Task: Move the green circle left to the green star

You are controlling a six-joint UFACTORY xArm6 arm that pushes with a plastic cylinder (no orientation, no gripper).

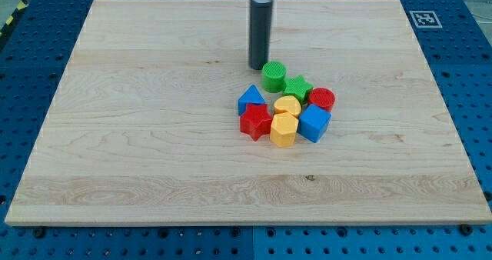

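wooden board [138, 160] fills most of the frame, and its bottom edge lies nearest the camera. blue pegboard table [31, 14] shows around it, and a small black and white marker [422, 18] sits at the board's upper right corner. no box or bowl is here; the blocks just lie on the bare wood.

all the blocks sit in one tight bunch a bit right of the middle. blue cube [314, 123] is at the bunch's lower right. yellow hexagon block [283, 130] is at the bottom, touching it. red star [255, 121] is at the lower left, with the blue triangle [250, 99] just above it. yellow heart block [287, 105] sits in the middle. red circle [322, 99] is at the right.

green circle [274, 76] is a short round block with ridged sides, at the top of the bunch. green star [298, 86] touches it on its lower right.

my tip [258, 67] stands just upper left of the green circle. it has no jaws to open or close.

lots of open wood lies to the left, right and bottom.
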